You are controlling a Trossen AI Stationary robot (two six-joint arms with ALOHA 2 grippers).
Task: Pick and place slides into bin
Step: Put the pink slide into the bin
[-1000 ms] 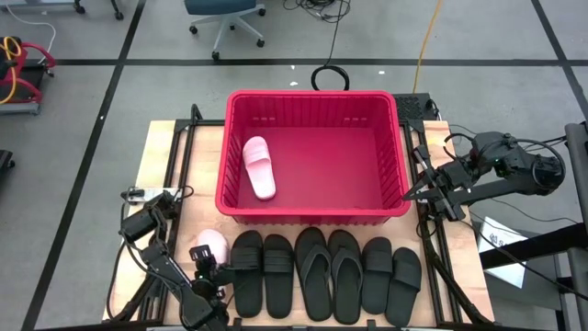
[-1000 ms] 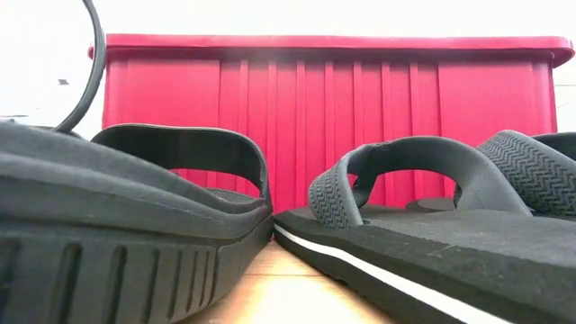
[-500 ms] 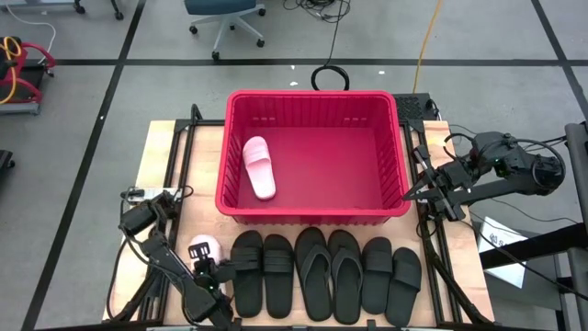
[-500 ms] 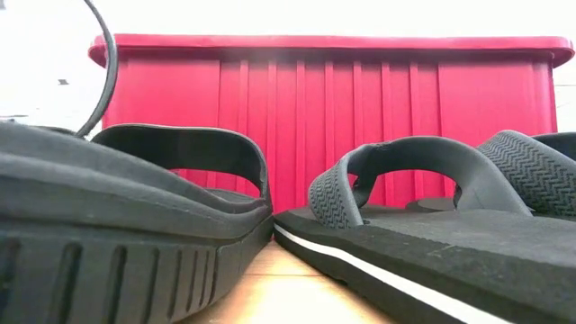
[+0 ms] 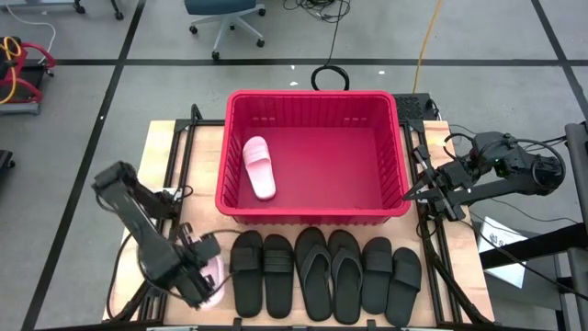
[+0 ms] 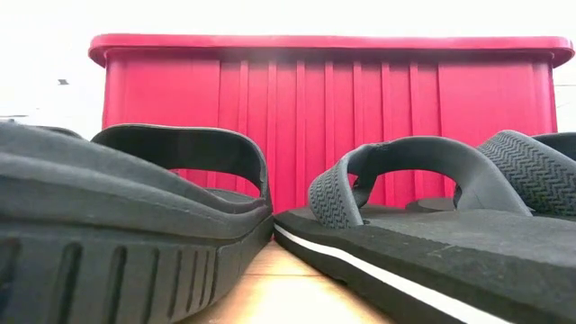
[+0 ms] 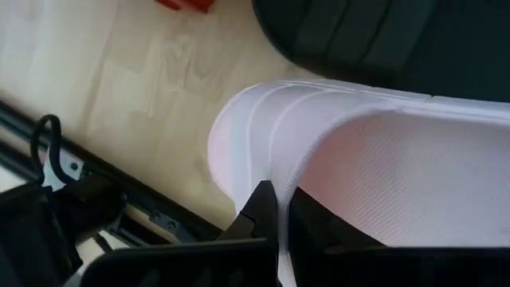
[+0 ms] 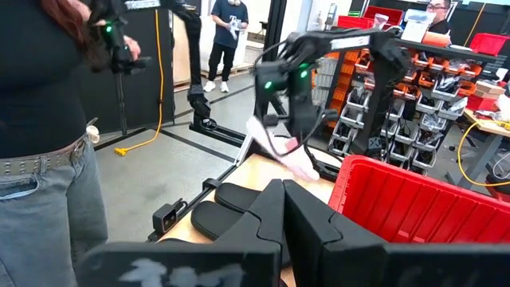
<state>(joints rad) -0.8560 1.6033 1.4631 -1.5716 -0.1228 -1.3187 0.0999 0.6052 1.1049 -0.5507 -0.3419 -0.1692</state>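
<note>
The red bin (image 5: 312,95) stands mid-table with one white slide (image 5: 258,167) lying flat on its floor. Six black slides (image 5: 326,273) lie in a row on the table in front of the bin, and two show close up in the low view (image 6: 405,207). My left gripper (image 5: 196,273) is at the front left, shut on the second white slide (image 5: 216,274), which also fills the left wrist view (image 7: 358,143). My right gripper (image 5: 415,191) waits shut and empty beside the bin's right wall. My left gripper pinches the white slide's strap between its two fingers, near one rounded end. In the right wrist view the slide (image 8: 285,153) hangs tilted below the gripper, lifted clear of the table.
The table's metal frame rails (image 5: 175,175) run along the left side. A person (image 8: 40,96) stands close to the table in the right wrist view, with shelving and others farther back. An office chair (image 5: 225,14) stands beyond the far edge.
My left arm has swung up and back, and its gripper has risen with the white slide. The slide has left the table beside the leftmost black slide and now hangs tilted, roughly above where it lay. The arm's cable loop has left the low view.
</note>
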